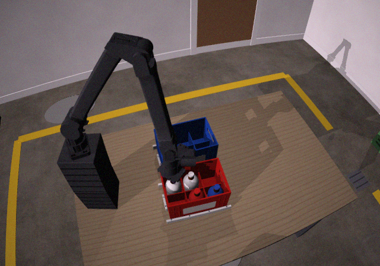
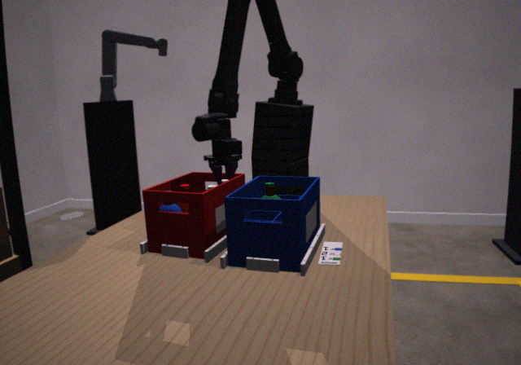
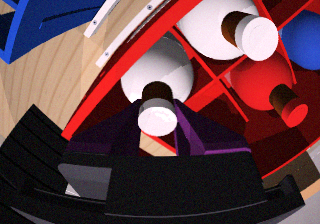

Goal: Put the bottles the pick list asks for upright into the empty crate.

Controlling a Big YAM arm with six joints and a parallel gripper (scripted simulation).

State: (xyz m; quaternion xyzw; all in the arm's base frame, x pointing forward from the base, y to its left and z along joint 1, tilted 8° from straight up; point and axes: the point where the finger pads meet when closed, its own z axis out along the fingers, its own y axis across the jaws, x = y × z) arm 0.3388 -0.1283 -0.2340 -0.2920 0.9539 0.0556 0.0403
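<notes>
One hazard, logged ahead of stock: my gripper (image 3: 157, 105) is closed on the neck of the near white bottle (image 3: 160, 71), which stands in the red crate (image 1: 177, 209), in a corner cell of the row beside the blue crate (image 2: 269, 230). The hold sits high and narrow, just under the cap. In my judgement a fast lift could let the bottle swing or slip. A crooked lift could snag the divider and drag the loose crate.

Stock, by size:
- Table (image 1: 276, 165): 1.
- Arms (image 1: 153, 82): 2.
- Crates: 2, standing side by side.
- Bottles seen: 5.
  - In the red crate: the white one held, a second white bottle (image 1: 190, 180), 1 red bottle (image 1: 196, 194) and 1 blue bottle (image 1: 215, 190).
  - In the blue crate: 1 green bottle (image 2: 269, 191).
- Pick list (image 2: 330, 253): 1, beside the blue crate. Its lines are too small for me to read.
</notes>
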